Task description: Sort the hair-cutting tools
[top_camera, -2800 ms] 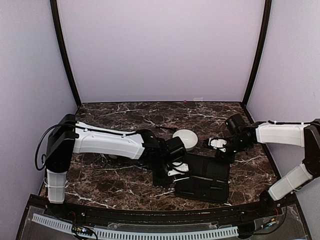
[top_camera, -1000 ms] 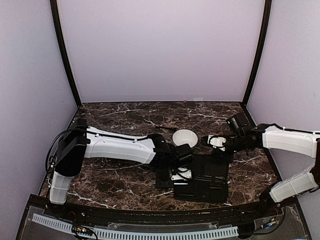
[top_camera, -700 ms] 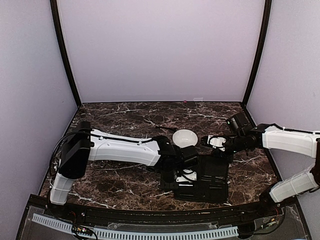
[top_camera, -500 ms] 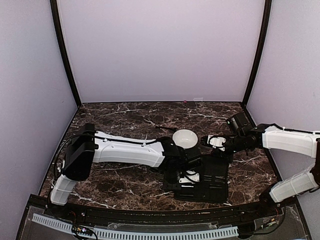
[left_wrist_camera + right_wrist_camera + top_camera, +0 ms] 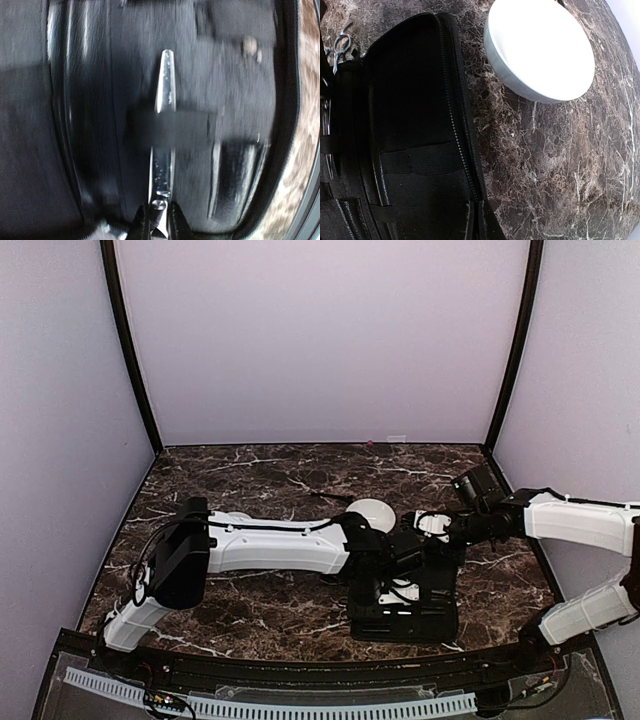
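An open black case (image 5: pixel 420 590) lies near the table's front edge. In the left wrist view, silvery scissors (image 5: pixel 165 85) lie in the case (image 5: pixel 90 125) with their blades under an elastic strap (image 5: pixel 172 129). My left gripper (image 5: pixel 159 220) has its dark fingers tight on either side of the scissors at the pivot screw; in the top view it (image 5: pixel 385 588) hangs over the case's middle. My right gripper (image 5: pixel 442 544) is shut on the case's far zipper edge (image 5: pixel 470 165). Ring handles of scissors (image 5: pixel 340 47) show at the case's left side.
One white bowl (image 5: pixel 375 512) stands just behind the case and also shows in the right wrist view (image 5: pixel 540 50). A second white bowl (image 5: pixel 432 525) is partly hidden by my left arm. A thin dark stick (image 5: pixel 328 497) lies behind the first bowl. The table is dark marble (image 5: pixel 220 470).
My left arm has reached rightward, from the case's left edge to over its middle. My right arm has held still at the case's far edge for the last second.
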Motion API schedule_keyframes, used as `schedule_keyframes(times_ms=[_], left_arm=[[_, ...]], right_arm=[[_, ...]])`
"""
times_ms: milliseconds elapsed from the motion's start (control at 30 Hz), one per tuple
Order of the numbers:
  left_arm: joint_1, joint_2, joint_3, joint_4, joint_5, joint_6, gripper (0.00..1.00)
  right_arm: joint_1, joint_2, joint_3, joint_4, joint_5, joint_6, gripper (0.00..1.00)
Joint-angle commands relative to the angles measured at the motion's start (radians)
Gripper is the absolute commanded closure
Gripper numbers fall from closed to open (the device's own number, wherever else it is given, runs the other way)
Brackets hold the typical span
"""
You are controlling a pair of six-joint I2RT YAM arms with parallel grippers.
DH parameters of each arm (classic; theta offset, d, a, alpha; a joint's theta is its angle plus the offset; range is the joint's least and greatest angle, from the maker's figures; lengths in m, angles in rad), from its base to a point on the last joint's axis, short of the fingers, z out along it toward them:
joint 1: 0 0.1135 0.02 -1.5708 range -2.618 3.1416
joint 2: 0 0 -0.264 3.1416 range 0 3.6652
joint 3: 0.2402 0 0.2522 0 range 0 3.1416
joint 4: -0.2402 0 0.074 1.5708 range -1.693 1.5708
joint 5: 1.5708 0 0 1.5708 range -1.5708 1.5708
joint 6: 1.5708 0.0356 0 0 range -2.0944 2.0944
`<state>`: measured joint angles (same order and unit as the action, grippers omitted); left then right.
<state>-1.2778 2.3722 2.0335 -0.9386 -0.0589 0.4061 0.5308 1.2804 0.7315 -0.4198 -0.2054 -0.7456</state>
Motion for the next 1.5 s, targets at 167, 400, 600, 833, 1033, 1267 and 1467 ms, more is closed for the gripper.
schedule_keyframes(times_ms=[167, 400, 600, 833, 1033, 1267, 1467], left_arm=[[-0.015, 0.063, 0.074, 0.049, 0.076, 0.002, 1.00], [-0.016, 0.101, 0.116, 0.023, 0.055, -0.021, 1.00], [-0.016, 0.115, 0.116, 0.021, 0.049, -0.040, 0.99], [-0.020, 0.123, 0.133, 0.043, 0.073, -0.068, 0.94], [-0.027, 0.123, 0.141, 0.064, 0.057, -0.072, 0.79], [-0.027, 0.091, 0.136, 0.039, 0.030, -0.070, 0.78], [-0.028, -0.078, -0.007, 0.116, -0.032, -0.086, 0.73]], right_arm=[[0.011, -0.017, -0.012, 0.027, 0.000, 0.010, 0.96], [0.014, -0.014, -0.013, 0.026, 0.000, 0.010, 0.96], [0.015, -0.008, -0.012, 0.026, 0.000, 0.010, 0.96], [0.016, -0.008, -0.011, 0.026, 0.001, 0.010, 0.96], [0.018, -0.007, -0.014, 0.026, 0.003, 0.010, 0.95], [0.018, -0.006, -0.015, 0.028, 0.006, 0.010, 0.96], [0.018, -0.003, -0.015, 0.026, 0.007, 0.010, 0.96]])
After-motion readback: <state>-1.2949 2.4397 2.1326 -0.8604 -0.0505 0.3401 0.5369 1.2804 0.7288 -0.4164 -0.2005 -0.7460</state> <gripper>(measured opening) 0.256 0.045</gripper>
